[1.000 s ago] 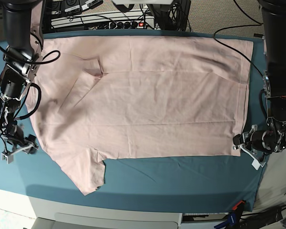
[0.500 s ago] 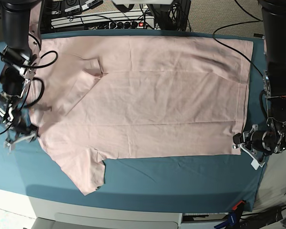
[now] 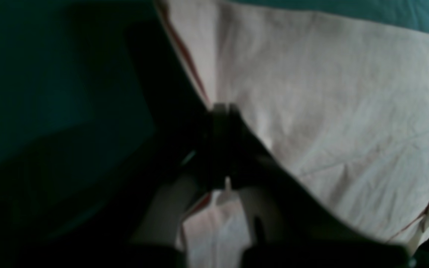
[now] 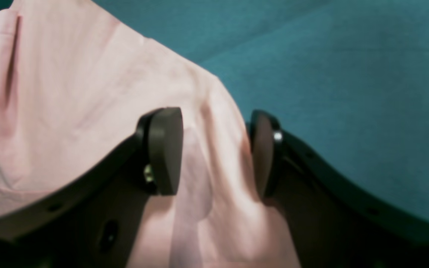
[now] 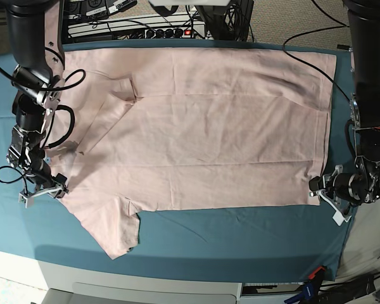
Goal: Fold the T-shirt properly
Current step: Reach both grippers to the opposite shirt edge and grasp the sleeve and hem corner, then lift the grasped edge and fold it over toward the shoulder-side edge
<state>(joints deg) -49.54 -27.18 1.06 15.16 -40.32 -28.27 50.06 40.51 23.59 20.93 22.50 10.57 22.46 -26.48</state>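
Observation:
The pale pink T-shirt (image 5: pixel 202 133) lies spread flat on the teal table cloth (image 5: pixel 240 240), plain side up, with no print showing. One short sleeve (image 5: pixel 117 231) points toward the table's front. My right gripper (image 5: pixel 43 190) is at the shirt's left edge. In the right wrist view it (image 4: pixel 214 152) is open, with a raised ridge of pink cloth (image 4: pixel 69 93) between its pads (image 4: pixel 162 149). My left gripper (image 5: pixel 322 190) sits at the hem corner on the right. In the left wrist view it (image 3: pixel 222 123) is shut on the hem of the shirt (image 3: pixel 330 93).
A power strip and cables (image 5: pixel 145 28) lie behind the table's back edge. A black cable (image 5: pixel 310 60) crosses the back right corner. The white table front (image 5: pixel 145 285) runs below the cloth. Teal cloth (image 4: pixel 348 74) lies bare beside the right gripper.
My right gripper has moved from the bare cloth at the left onto the shirt's left edge and now straddles a fold. The left gripper has stayed at the hem corner.

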